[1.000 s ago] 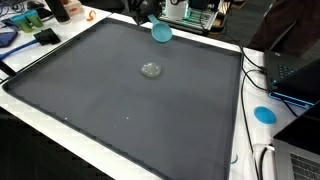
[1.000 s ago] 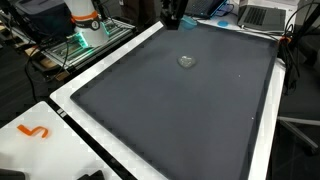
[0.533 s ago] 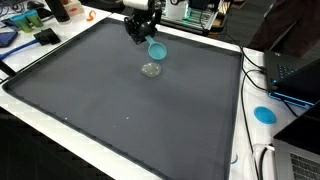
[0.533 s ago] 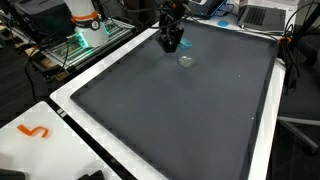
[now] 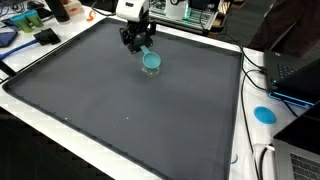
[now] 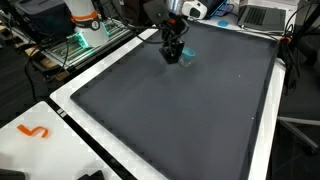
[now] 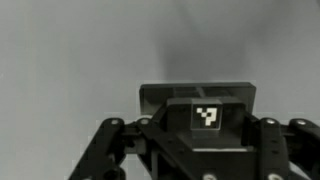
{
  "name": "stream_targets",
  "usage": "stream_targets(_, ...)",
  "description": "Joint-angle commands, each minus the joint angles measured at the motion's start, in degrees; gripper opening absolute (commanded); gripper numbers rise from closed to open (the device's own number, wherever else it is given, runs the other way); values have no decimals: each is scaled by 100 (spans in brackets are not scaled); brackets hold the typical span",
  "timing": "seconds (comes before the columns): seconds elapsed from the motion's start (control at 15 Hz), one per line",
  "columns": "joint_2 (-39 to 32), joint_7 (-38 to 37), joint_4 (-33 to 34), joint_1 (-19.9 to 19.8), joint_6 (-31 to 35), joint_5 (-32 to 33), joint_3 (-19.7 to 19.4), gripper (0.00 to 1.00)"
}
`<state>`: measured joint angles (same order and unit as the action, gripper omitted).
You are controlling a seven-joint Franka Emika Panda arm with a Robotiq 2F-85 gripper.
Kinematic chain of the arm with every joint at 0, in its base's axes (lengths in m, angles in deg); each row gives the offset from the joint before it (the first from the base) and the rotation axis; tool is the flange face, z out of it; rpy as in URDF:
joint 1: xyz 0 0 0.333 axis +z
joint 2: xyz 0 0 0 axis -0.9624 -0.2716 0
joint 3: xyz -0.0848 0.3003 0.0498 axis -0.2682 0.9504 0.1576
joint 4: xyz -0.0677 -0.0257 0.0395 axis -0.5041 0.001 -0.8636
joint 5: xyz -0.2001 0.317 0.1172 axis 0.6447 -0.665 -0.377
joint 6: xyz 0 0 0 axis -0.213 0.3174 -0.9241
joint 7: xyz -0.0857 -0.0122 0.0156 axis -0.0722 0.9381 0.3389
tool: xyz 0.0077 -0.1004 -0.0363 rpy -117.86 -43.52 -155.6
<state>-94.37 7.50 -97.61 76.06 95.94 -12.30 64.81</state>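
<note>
The white table point(image 5: 244, 108) carries a large dark mat point(image 5: 120, 110) that covers nearly all of its top; both exterior views show only a narrow white border left bare around the mat.

The arm comes down over the far part of the mat, with the pincer point(image 5: 141, 47) pointing at the surface. In both exterior views its fingers sit about half open on the handle of a teal scoop point(image 5: 151, 62) – clamped on it, as far as these views resolve. The scoop is at the fingertips, held over a clear dish on the mat, well inside the border and near the far edge. In an exterior view the scoop point(image 6: 189, 53) shows just beside the dark fingers of the pincer point(image 6: 173, 55).

The wrist view shows only the pincer body and linkages over plain grey mat, with a black-and-white marker tag point(image 7: 207, 116) on the housing – the fingertips and the scoop fall outside this picture.

Smaller items lie off the mat:
- a laptop point(image 6: 262, 15) beyond the far corner;
- a blue disc point(image 5: 264, 114) on the white border;
- an orange hook-shaped piece point(image 6: 35, 131) on a separate white table, well apart from the pincer.
</note>
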Motion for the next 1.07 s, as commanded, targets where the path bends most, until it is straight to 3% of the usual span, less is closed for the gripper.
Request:
stream_targets(0.0,-145,-201,-1,-33,156,104,-7,28)
stream_targets(1.0,-781,-665,524,288,-925,1085,56,28)
